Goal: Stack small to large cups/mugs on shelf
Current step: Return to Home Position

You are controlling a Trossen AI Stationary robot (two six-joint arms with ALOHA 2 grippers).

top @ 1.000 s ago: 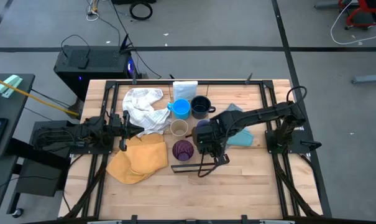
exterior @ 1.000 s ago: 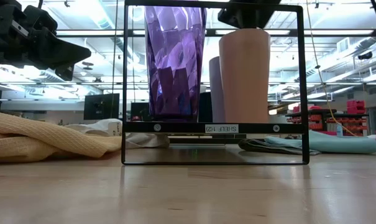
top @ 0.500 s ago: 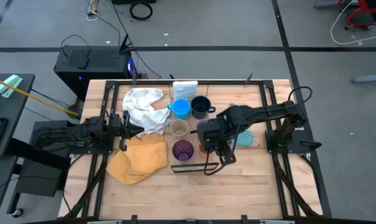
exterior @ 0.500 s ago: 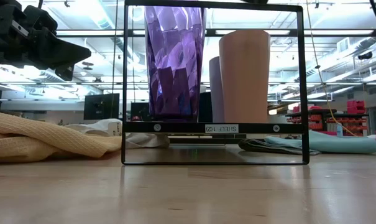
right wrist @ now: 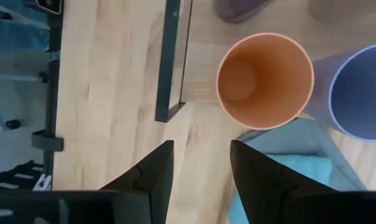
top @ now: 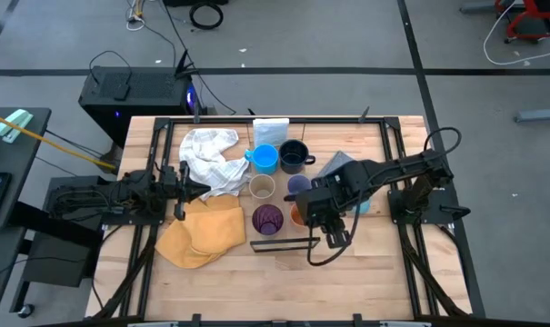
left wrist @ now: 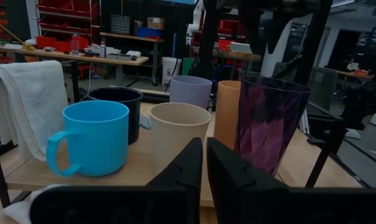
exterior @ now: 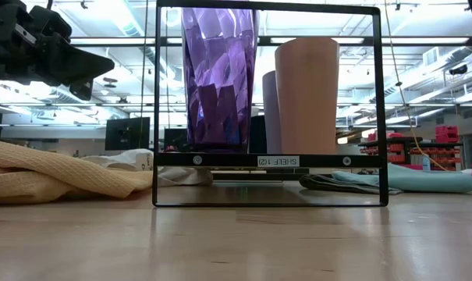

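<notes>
your right hand (right wrist: 200, 165) has let go and drawn back off the orange cup (right wrist: 265, 79), fingers spread and empty. the cup now stands on the shelf (left wrist: 135, 169), just beside the purple tumbler (top: 267, 219), so that placement looks done. your left hand (top: 195, 189) waits at the tabletop's left side, pinched closed on nothing. the lavender cup (top: 299, 186) and blue cloth (top: 358, 203) sit close under the retreating arm.

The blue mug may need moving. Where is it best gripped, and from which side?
Probably the rim of the light blue mug, from straight above: it stands upright, mouth open. Pinch near its handle, toward the white cloth; the navy mug crowds the other side.
</notes>
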